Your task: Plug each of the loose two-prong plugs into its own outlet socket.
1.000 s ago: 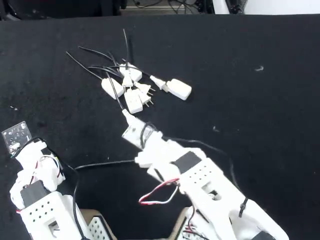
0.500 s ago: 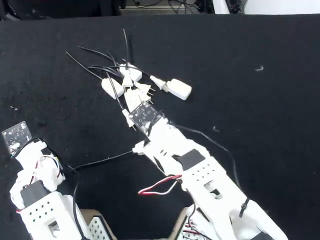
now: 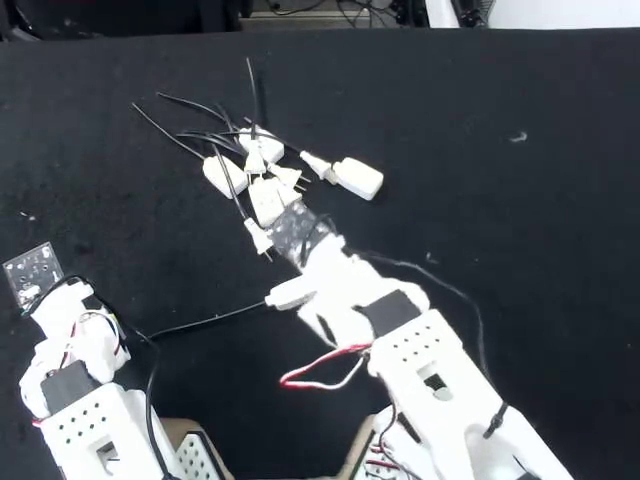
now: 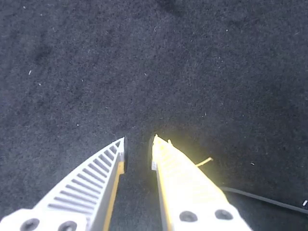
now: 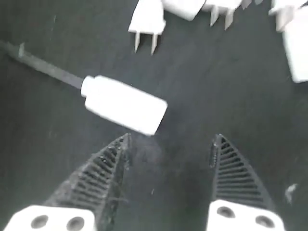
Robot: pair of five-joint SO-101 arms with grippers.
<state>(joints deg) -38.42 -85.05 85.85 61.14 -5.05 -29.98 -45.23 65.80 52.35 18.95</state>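
- High view: The black table [image 3: 520, 260] has a pile of white plugs and sockets [image 3: 262, 172] with thin black wires. The pile lies on the far left part of the table.
- One socket [image 3: 357, 178] lies at the right edge of the pile. A plug [image 3: 316, 163] is right at its end.
- The right arm [image 3: 345, 295] stretches across the table toward the pile. Its front end is just beside the pile, and it hides its own claw from above.
- A small white block [image 3: 258, 237] on a black wire lies next to that front end.
- The left arm [image 3: 70, 360] is folded up at the near left corner, well apart from the pile.
- Left wrist view: The left claw [image 4: 138, 142] hangs over bare black table. Its two fingers are close together with a small gap between them, and nothing is in the gap.
- A thin black wire [image 4: 269, 201] runs along the table at one corner of this view.
- Right wrist view: Here we can see what the high view hides. The right claw [image 5: 171, 139] is wide open and holds nothing.
- The white block [image 5: 126, 106] lies just past the tip of one finger [image 5: 108, 173]. It is not between the fingers, and I cannot tell if the tip touches it.
- Farther off lies a two-prong plug [image 5: 147, 23], with its prongs pointing back at the claw. More white pieces [image 5: 293, 43] lie to the side, cut off at the edge.
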